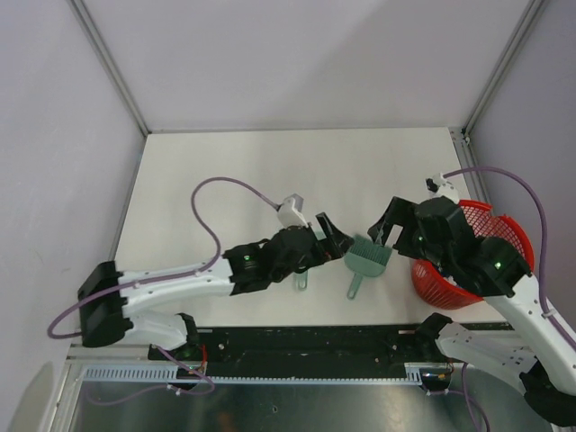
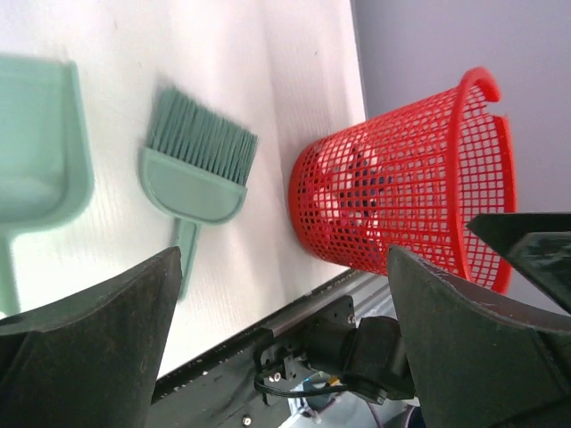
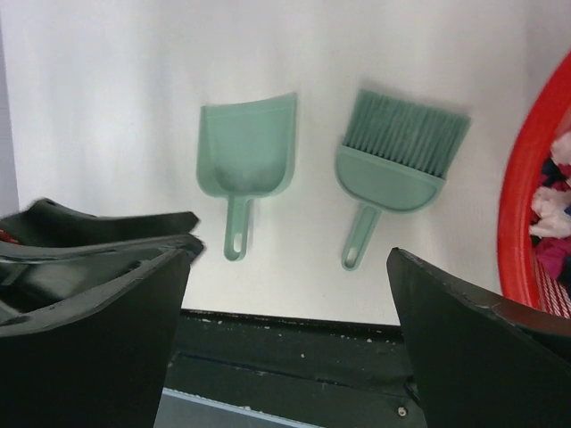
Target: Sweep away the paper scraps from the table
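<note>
No dark blue paper scraps show on the white table (image 1: 270, 171). A pale green brush (image 1: 367, 257) lies flat near the front edge, with the pale green dustpan (image 3: 247, 147) to its left. In the top view only the dustpan's handle (image 1: 301, 282) shows under my left arm. My left gripper (image 1: 331, 236) is open and empty, hovering above the dustpan. My right gripper (image 1: 385, 227) is open and empty, hovering well above and behind the brush. The left wrist view shows the brush (image 2: 196, 169) and dustpan (image 2: 36, 134); the right wrist view shows the brush (image 3: 397, 156).
A red mesh basket (image 1: 477, 209) stands at the table's front right, beside the brush. Crumpled white and dark bits lie inside the basket (image 3: 535, 178), also seen through its mesh (image 2: 401, 178). The black front rail (image 3: 294, 339) runs along the near edge.
</note>
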You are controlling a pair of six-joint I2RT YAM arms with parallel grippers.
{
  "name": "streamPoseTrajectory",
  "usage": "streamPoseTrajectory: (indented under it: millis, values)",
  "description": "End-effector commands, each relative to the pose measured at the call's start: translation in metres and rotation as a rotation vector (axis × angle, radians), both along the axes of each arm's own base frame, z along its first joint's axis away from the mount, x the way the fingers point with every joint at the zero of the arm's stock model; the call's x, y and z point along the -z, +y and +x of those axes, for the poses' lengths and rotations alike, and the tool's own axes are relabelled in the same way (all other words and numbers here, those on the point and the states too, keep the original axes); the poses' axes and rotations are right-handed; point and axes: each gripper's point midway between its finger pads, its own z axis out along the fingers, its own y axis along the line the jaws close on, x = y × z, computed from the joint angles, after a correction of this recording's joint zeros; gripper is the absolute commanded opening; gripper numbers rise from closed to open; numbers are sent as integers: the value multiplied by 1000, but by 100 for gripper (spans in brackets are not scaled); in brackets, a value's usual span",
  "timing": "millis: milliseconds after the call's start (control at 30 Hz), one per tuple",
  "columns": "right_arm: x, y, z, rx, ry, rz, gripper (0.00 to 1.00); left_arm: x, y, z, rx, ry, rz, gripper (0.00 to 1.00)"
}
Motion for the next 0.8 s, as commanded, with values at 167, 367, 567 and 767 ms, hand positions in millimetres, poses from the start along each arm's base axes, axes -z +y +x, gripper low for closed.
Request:
streamPoseTrajectory:
  millis: [167, 367, 567, 767]
  values:
    - [-48, 11, 8, -31, -272, -32, 99, -60, 109, 20, -115, -437, 266, 100]
    - [-54, 25, 14, -30, -396, -70, 99, -80, 197, 24, -249, -605, 420, 100]
    - [-62, 47, 15, -97, -495, -9, 99, -101, 290, 10, -400, -688, 512, 100]
    - [-64, 59, 17, -116, -526, 33, 99, -113, 353, -8, -459, -720, 592, 100]
